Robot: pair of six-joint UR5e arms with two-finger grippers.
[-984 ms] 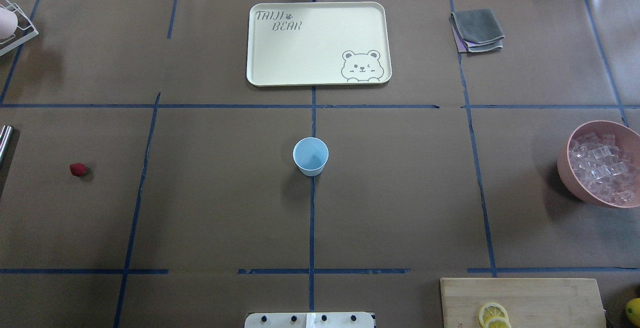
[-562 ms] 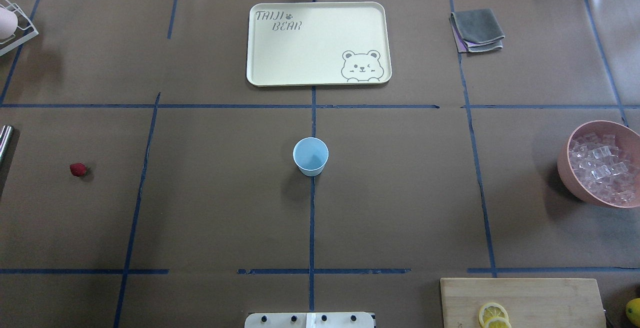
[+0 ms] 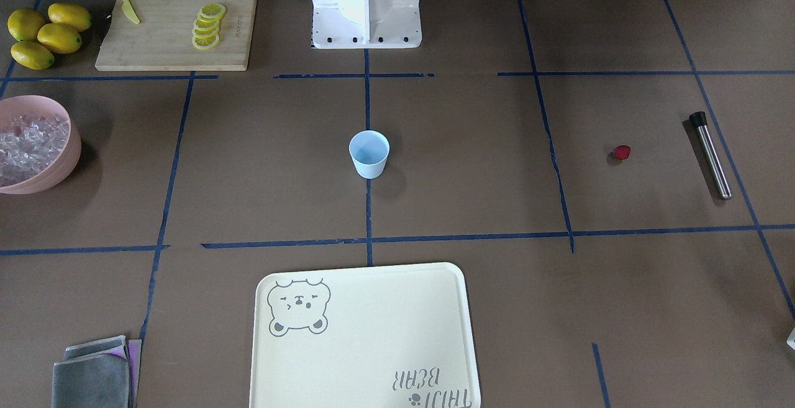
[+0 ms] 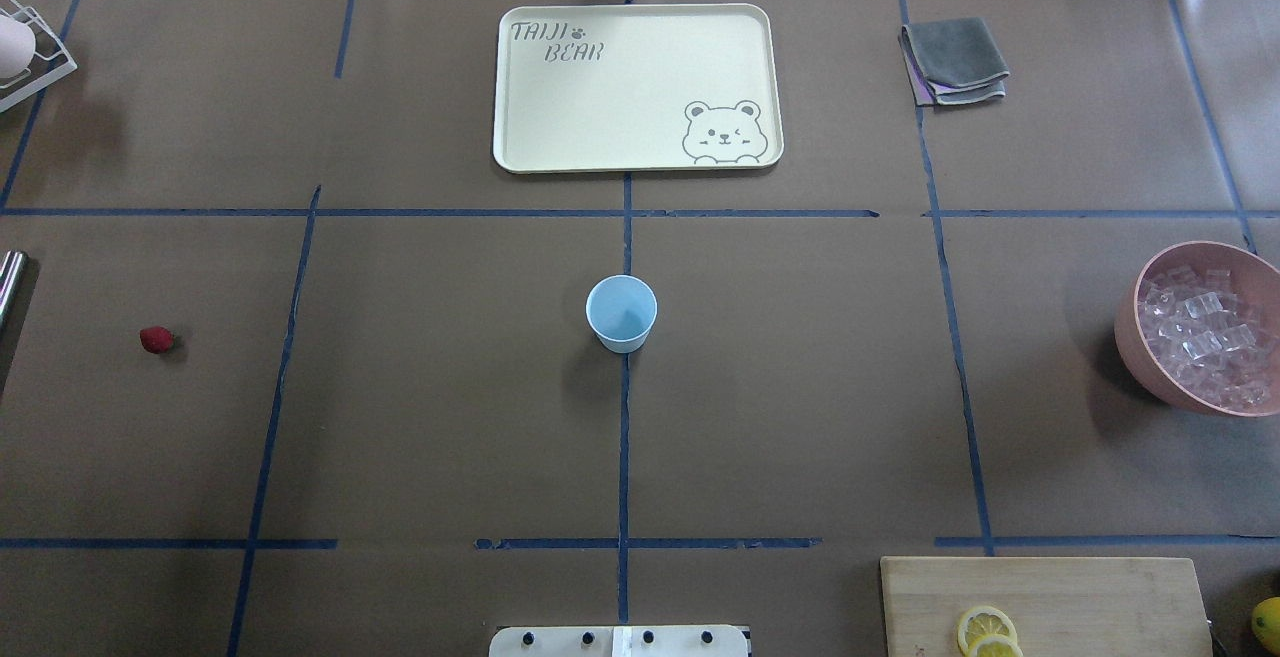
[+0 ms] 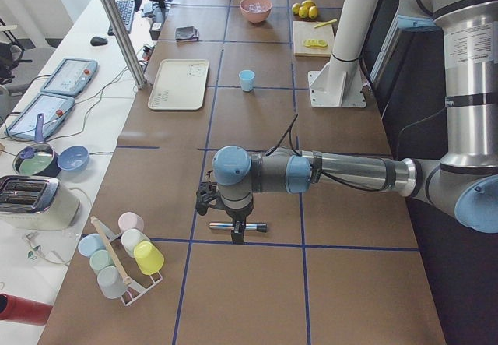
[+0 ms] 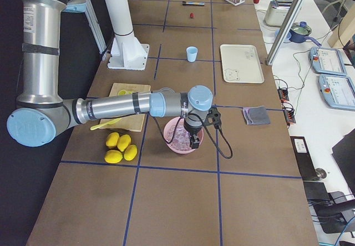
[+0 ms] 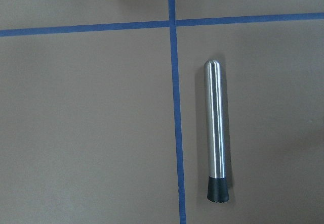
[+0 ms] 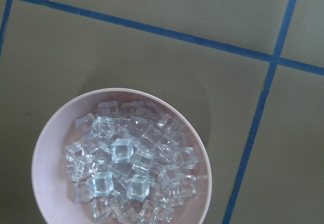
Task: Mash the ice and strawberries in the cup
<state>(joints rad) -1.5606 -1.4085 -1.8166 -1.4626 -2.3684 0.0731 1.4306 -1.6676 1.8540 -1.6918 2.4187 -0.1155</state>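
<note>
The pale-blue cup [image 4: 621,312] stands upright and empty at the table's middle; it also shows in the front view [image 3: 369,153]. The strawberry [image 4: 156,340] lies alone on the mat far to its left. The ice [image 4: 1205,337] fills a pink bowl [image 4: 1132,342] at the right edge, and the right wrist view looks straight down on the ice [image 8: 126,168]. My right gripper [image 6: 194,142] hangs just over that bowl. My left gripper [image 5: 233,232] hovers over a steel muddler [image 7: 216,133] on the mat. I cannot tell whether either gripper is open or shut.
A cream bear tray [image 4: 637,87] lies beyond the cup, with a folded grey cloth [image 4: 955,60] at the far right. A cutting board [image 3: 177,29] with lemon slices and whole lemons [image 3: 43,34] sits near the base. A rack of cups [image 5: 124,255] stands past the muddler.
</note>
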